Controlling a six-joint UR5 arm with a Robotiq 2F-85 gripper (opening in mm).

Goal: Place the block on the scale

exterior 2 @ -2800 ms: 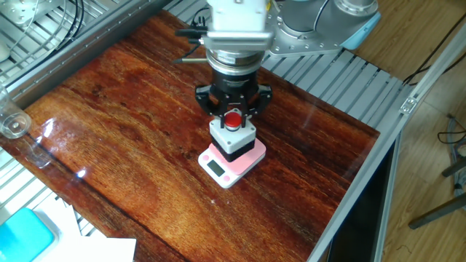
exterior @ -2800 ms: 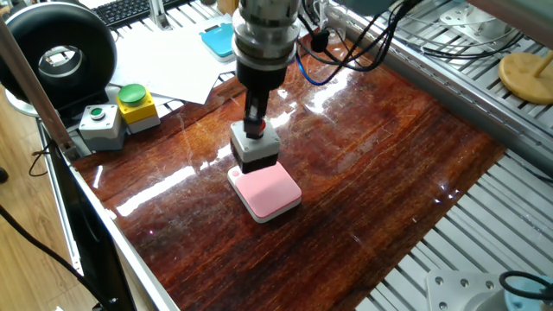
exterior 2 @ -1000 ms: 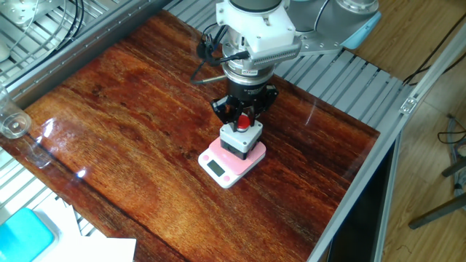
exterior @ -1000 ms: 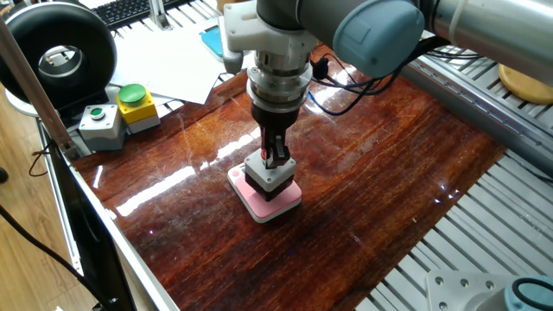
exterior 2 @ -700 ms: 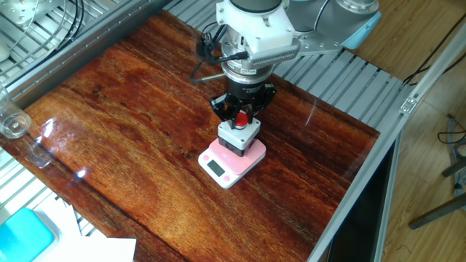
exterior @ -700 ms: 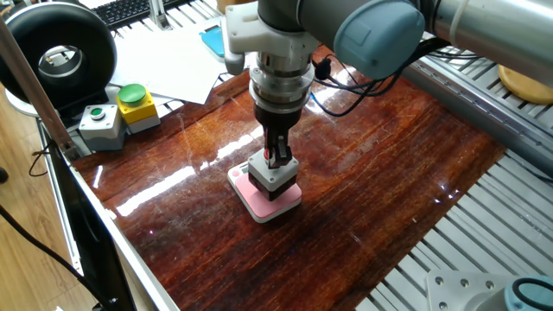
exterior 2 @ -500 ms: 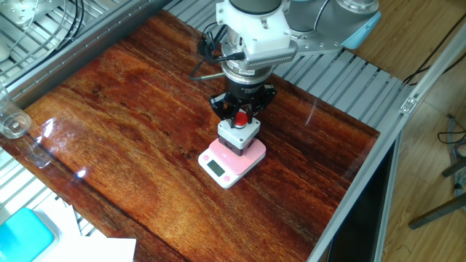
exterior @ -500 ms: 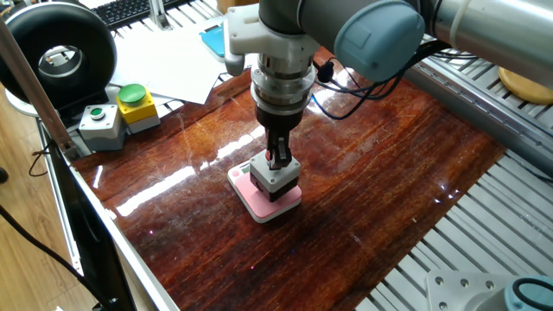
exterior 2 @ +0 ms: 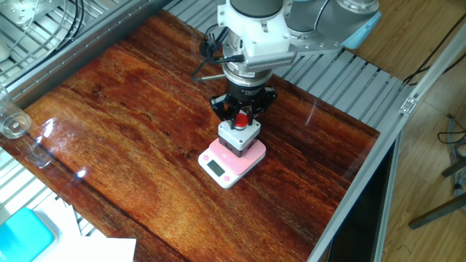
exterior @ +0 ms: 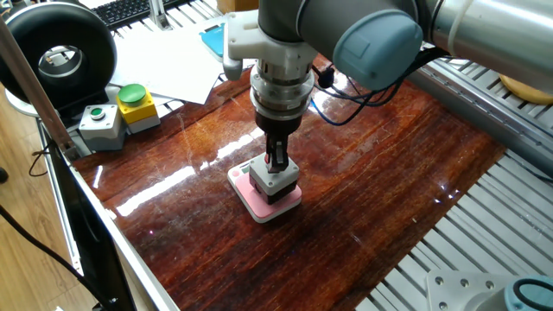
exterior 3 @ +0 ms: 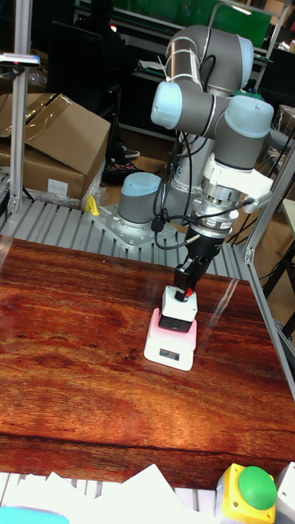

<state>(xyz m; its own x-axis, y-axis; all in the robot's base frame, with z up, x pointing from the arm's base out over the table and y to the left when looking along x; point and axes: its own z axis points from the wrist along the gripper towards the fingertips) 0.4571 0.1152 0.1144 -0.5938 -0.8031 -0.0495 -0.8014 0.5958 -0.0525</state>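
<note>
The block [exterior: 274,177] is a small grey box with a black base and a red button. It stands upright on the pink scale [exterior: 256,207], toward the edge away from the display. My gripper [exterior: 278,161] comes straight down on it, fingers closed around the red button on top. In the other fixed view the block [exterior 2: 239,137] covers the rear half of the scale [exterior 2: 234,175], and the gripper [exterior 2: 241,115] flanks the button. The tall fixed view shows the same stack: gripper [exterior 3: 187,282], block [exterior 3: 179,308], scale [exterior 3: 156,348].
At the table's left corner stand a grey box with a green button [exterior: 99,121] and a yellow box with a big green button [exterior: 136,104]. Behind them are white papers [exterior: 164,52], a blue flat scale [exterior: 216,39] and a black round device [exterior: 60,52]. A glass [exterior 2: 13,124] stands at the edge.
Since 2.8 s ago the gripper has lowered the block onto the scale. Over the last second gripper and block shifted only a few pixels.
</note>
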